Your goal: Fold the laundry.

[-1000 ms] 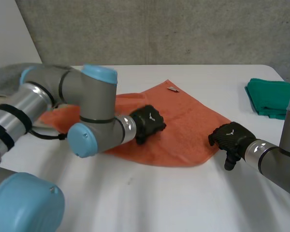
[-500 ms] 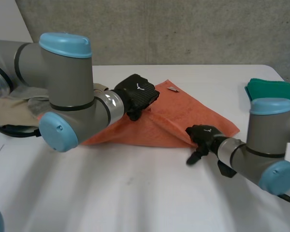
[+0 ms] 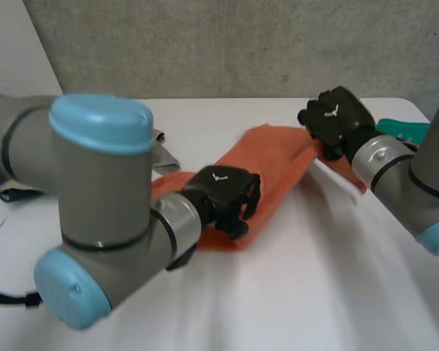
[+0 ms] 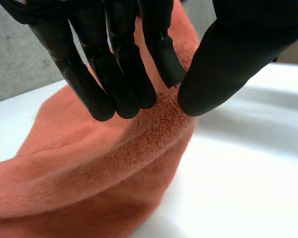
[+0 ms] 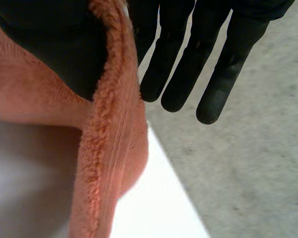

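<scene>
Across the middle of the white table (image 3: 293, 292) an orange towel (image 3: 274, 172) is bunched into a long band, running from the near centre up toward the far right. Its near end lies on the table; its far end is raised off the surface.

At the near end the left hand (image 3: 223, 197) sits on the towel. In the left wrist view a raised ridge of the towel (image 4: 114, 173) runs up between the fingers (image 4: 124, 74) and the thumb (image 4: 233, 59). The fingertips press on one side of the ridge and the thumb tip on the other, so the cloth is pinched between them. The rest of the pile slopes away beneath the palm to the table.

At the far end the right hand (image 3: 335, 117) holds the lifted part. In the right wrist view a thick folded edge of the towel (image 5: 109, 148) hangs down from the hand, with the thumb (image 5: 49, 44) pressed against one face. The fingers (image 5: 184, 64) reach out straight on the other side, the one nearest the cloth touching it.

Beyond the right hand a green cloth (image 3: 406, 130) lies at the table's far right edge. A grey cloth (image 3: 159, 142) lies by the left arm, well apart from the towel's raised end. A concrete wall (image 3: 241, 44) stands behind the table.
</scene>
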